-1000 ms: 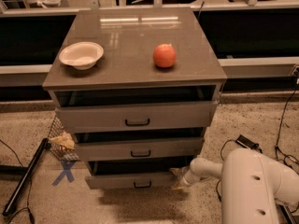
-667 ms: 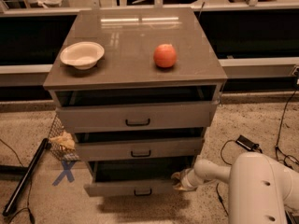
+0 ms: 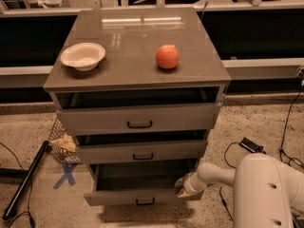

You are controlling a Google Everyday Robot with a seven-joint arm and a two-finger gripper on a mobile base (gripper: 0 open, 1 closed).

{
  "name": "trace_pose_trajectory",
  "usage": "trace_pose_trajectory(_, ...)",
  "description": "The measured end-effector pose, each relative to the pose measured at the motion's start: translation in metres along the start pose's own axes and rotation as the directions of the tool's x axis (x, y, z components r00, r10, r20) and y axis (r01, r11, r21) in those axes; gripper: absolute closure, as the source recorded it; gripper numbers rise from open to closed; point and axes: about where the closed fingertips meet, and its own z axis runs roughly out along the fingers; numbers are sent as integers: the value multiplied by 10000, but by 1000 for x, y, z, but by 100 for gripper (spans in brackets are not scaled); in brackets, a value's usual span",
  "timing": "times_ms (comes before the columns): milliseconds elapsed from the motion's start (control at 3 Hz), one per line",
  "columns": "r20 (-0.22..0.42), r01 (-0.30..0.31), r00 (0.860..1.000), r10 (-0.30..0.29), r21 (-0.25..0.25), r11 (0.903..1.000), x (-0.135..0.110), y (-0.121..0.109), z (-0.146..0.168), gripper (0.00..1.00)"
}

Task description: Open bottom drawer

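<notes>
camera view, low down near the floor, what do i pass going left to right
black pole → blue x mark → bottom drawer handle → gripper at the drawer's right front corner → robot's white body

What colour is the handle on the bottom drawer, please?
Black, clearest in the camera view; the gripper sits at the grey-taupe bottom drawer's right front corner.

- A blue X is marked on the floor left of the cabinet; I can read no words or numbers.
- My gripper sits at the bottom drawer, at its right front corner.
</notes>
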Motion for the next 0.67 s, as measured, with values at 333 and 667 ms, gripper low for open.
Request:
trace_pose_trajectory(333,1,0,10000,0,-1,10000,0,0,0,21)
trace_pose_trajectory(667,21,1,10000,-1,-35,10000,-1,2,2,1)
